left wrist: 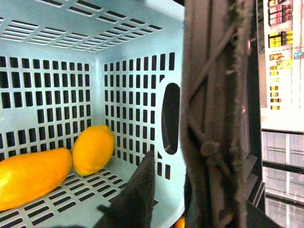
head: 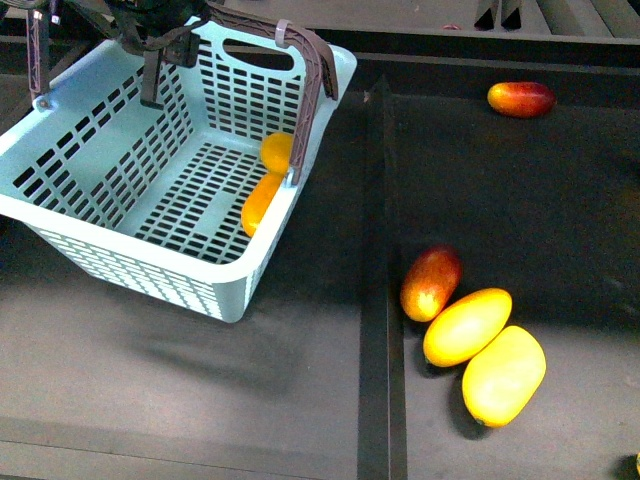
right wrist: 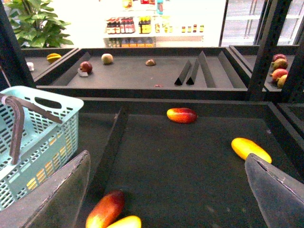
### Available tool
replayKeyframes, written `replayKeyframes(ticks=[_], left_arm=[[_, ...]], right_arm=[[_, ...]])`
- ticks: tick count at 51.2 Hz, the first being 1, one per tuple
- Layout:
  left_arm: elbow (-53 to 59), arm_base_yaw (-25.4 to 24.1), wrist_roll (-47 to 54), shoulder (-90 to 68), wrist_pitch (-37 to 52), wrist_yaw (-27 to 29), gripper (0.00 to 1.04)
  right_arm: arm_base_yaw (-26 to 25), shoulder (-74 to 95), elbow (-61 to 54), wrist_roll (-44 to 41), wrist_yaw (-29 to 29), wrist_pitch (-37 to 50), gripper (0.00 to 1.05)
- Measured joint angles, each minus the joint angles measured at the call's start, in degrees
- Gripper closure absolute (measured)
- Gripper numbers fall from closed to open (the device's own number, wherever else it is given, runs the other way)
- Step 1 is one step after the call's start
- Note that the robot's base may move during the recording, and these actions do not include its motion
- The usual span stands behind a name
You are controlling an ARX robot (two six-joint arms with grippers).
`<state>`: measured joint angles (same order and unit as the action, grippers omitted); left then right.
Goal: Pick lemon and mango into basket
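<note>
The teal basket (head: 120, 250) hangs tilted at the left, and my left gripper (head: 150, 45) is shut on its brown handle. In the left wrist view the dark fingers are at the brown handle above the basket. A lemon (head: 277, 152) (left wrist: 93, 148) and a mango (head: 262, 203) (left wrist: 31, 176) lie together in the basket's low corner. My right gripper (right wrist: 166, 190) is open above the dark tray, holding nothing. It is out of the front view.
Three mangoes lie grouped in the right tray: a red-yellow one (head: 431, 283) and two yellow ones (head: 467, 326) (head: 503, 375). A red mango (head: 521, 99) lies at the far right. A raised divider (head: 375, 300) separates the trays. The basket handle (head: 312, 75) stands up.
</note>
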<state>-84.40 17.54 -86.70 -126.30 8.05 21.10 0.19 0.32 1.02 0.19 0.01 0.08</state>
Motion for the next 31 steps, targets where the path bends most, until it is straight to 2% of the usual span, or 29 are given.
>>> replayKeyframes(ticks=[6,11,19,26,31], left_arm=[[3.1,0.8,-1.2,2.8,0.0,2.0,0.56],[8.6,1.5,-4.0,9.4,-0.6,7.3,0.33],[15.9,3.2,-6.2,19.7,-6.3,13.7,0.06],[16.7,7.1,-7.6,26.6,-15.6,18.1,0.07],[12.7,11.0,-7.5,27.7,-20.2,21.1,0.07]], right_arm=[[0.0,0.0,0.0,0.0,0.0,0.0,0.09],[0.0,0.0,0.0,0.0,0.0,0.0,0.09],[0.0,0.0,0.0,0.0,0.0,0.0,0.09],[0.0,0.0,0.0,0.0,0.0,0.0,0.09],[0.0,0.0,0.0,0.0,0.0,0.0,0.09]])
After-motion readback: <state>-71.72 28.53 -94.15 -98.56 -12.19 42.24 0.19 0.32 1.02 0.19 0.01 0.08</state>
